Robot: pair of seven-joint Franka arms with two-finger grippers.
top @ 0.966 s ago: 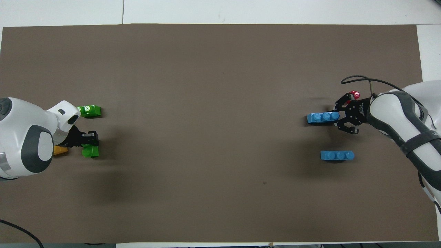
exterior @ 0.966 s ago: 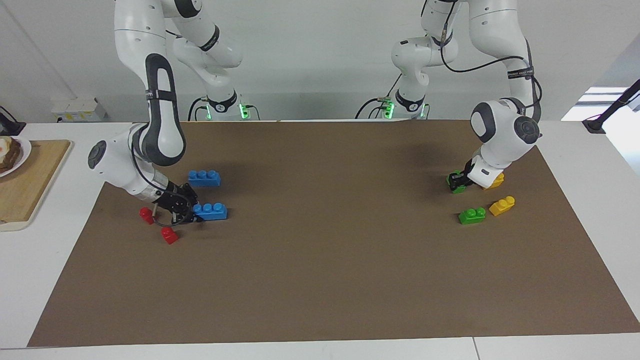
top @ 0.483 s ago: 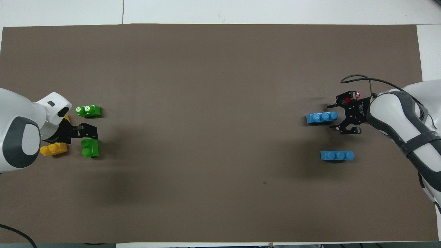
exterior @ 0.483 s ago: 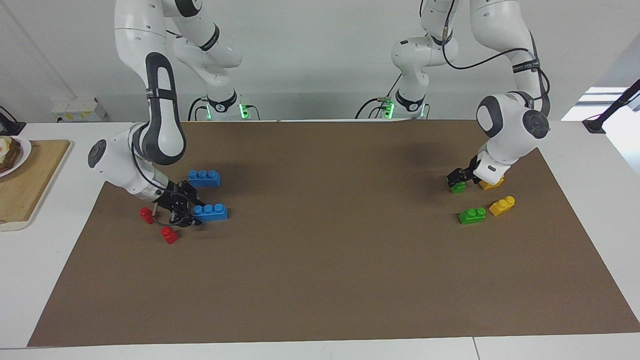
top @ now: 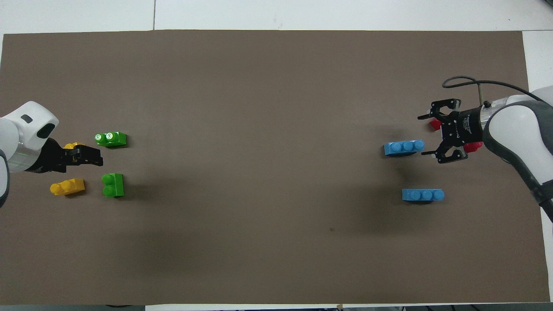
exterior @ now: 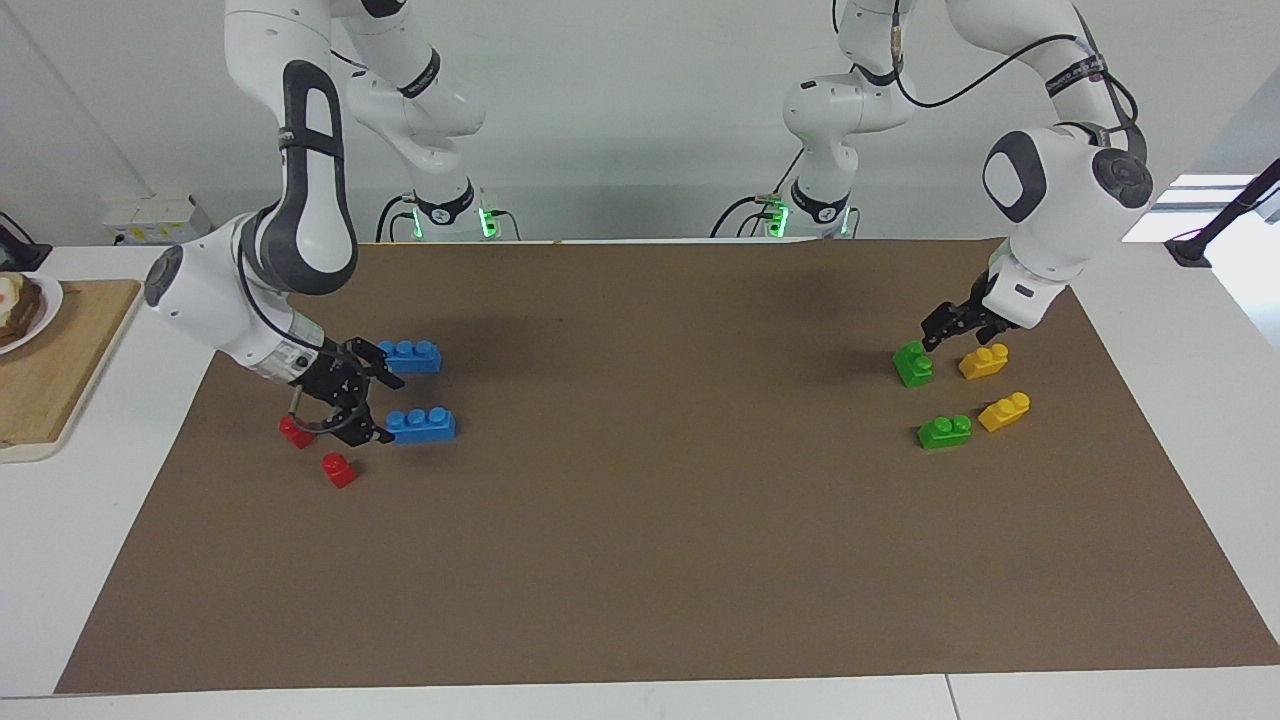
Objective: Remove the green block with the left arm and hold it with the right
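Observation:
The green block [exterior: 913, 363] [top: 113, 185] lies on the brown mat at the left arm's end, with nothing holding it. My left gripper [exterior: 943, 327] [top: 96, 158] hangs open well above it, a little to the yellow brick's side, not touching it. A second green brick [exterior: 945, 431] [top: 111, 138] lies farther from the robots. At the right arm's end my right gripper [exterior: 383, 405] [top: 424, 134] stands open and empty, low over the mat beside the end of a blue brick [exterior: 421, 424] [top: 404, 147].
Two yellow bricks [exterior: 984, 361] [exterior: 1005, 410] lie beside the green ones. Another blue brick [exterior: 410, 355] and two red bricks [exterior: 296, 431] [exterior: 339, 469] lie around the right gripper. A wooden board [exterior: 60, 370] with a plate sits off the mat at the right arm's end.
The left gripper opened, let go of the green block and rose away from it. The right gripper opened off the blue brick's end and rose.

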